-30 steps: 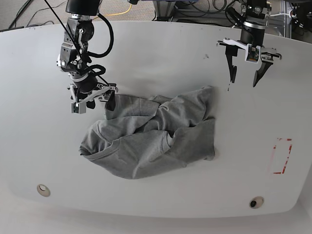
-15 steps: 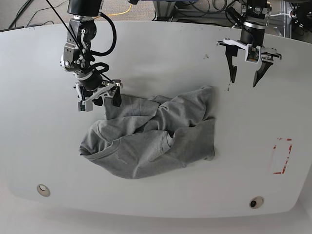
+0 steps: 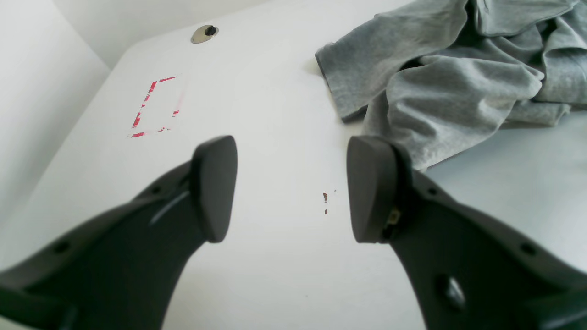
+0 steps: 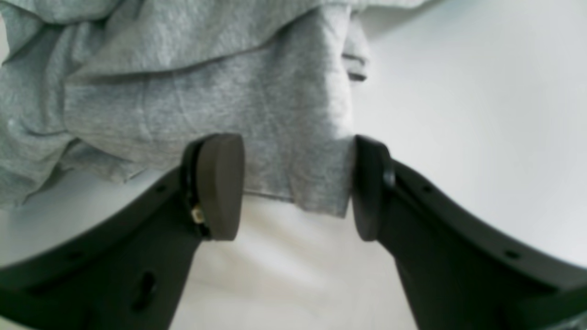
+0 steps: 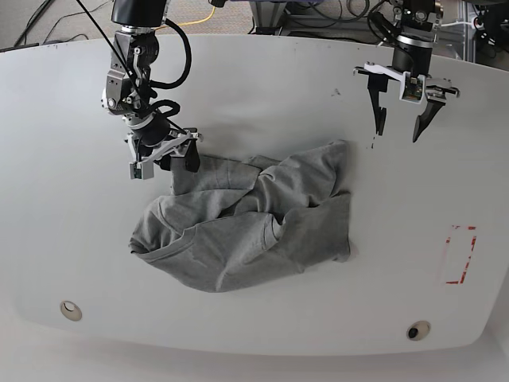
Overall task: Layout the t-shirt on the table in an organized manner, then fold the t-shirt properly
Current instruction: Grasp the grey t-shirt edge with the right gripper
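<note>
A heather-grey t-shirt (image 5: 246,223) of soft, matt knitted cloth lies rumpled on the table (image 5: 262,95), whose white top looks smooth and faintly glossy, with a few dark specks. The fingers (image 4: 220,183) of the right end effector (image 4: 293,183) appear to be dark matt plastic with smooth rounded pads; those of the left end effector (image 3: 293,188) look alike. A worn, flaking red tape rectangle (image 3: 153,107) and a shiny metallic grommet (image 3: 204,34) mark the tabletop.
</note>
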Controlling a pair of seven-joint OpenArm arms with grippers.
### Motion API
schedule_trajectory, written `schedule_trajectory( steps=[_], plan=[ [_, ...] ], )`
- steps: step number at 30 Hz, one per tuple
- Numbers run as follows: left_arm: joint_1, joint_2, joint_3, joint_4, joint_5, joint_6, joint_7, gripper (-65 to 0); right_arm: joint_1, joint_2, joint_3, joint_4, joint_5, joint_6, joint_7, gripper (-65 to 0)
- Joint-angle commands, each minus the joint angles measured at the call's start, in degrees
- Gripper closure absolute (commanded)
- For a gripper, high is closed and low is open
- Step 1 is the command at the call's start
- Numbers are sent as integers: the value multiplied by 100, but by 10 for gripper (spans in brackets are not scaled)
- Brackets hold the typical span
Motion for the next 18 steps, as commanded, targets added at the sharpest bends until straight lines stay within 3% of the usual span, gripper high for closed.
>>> schedule_trajectory(
  steps=[1, 7, 10, 16, 18],
  plan=[
    [32, -34, -31, 96, -25, 39, -152, -360, 48, 30, -2, -55, -4, 7, 55, -350],
    [32, -34, -31, 96, -25, 39, -152, -360, 13, 30, -20, -205, -22, 7, 116, -335],
    [32, -34, -31, 96, -25, 39, -152, -360, 4, 12, -28, -196, -4, 7, 116, -257],
    [32, -34, -31, 96, -25, 39, -152, -360, -5, 3, -28, -196, -22, 7, 99, -22],
    [32, -34, -31, 96, -25, 39, -152, -360, -31, 3, -28, -196, -22, 7, 90, 0]
  ],
)
